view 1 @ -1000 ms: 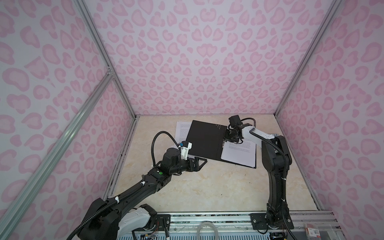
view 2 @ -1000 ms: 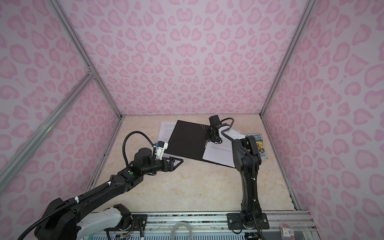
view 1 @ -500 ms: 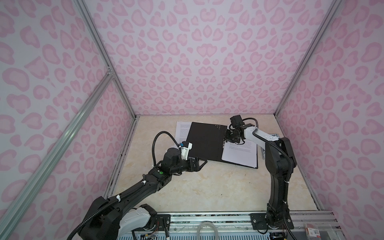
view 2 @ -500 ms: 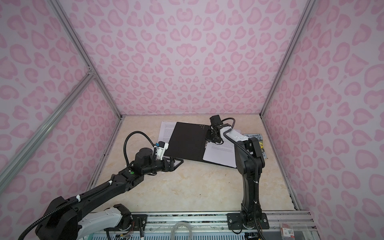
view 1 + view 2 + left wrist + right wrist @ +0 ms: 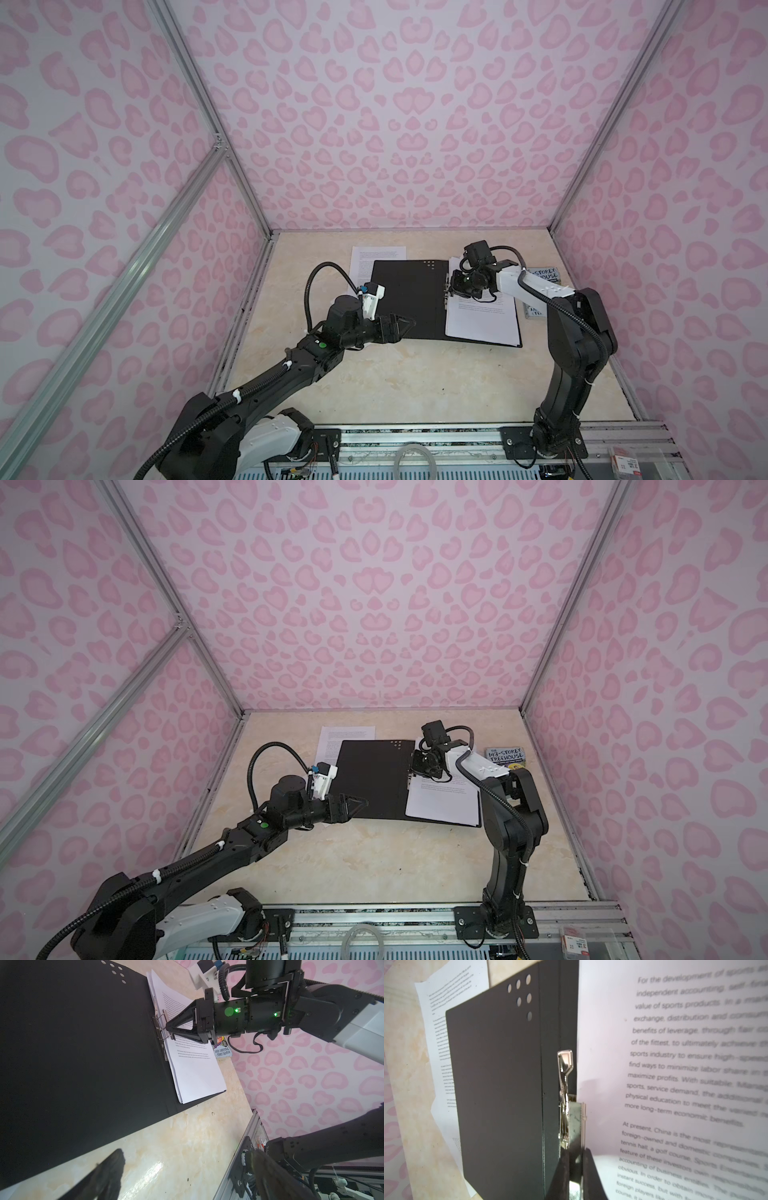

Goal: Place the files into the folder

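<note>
The right hand (image 5: 170,1032), pinched shut on the metal clip (image 5: 565,1068) at the folder's (image 5: 407,299) spine, has drawn the folder toward the front. The files (image 5: 482,328) lie right under it, likely about to be clamped. The left hand (image 5: 405,324) hovers wide open and empty, and one sheet (image 5: 376,253) waits beyond it.

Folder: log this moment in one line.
right fingers: shut on clip | left fingers: open | files: on open folder | loose sheet: partly under it

Table (image 5: 415,386) free nr front; right pincer (image 5: 169,1031) on clip (image 5: 564,1068) blocks folder (image 5: 407,299) spine.
</note>
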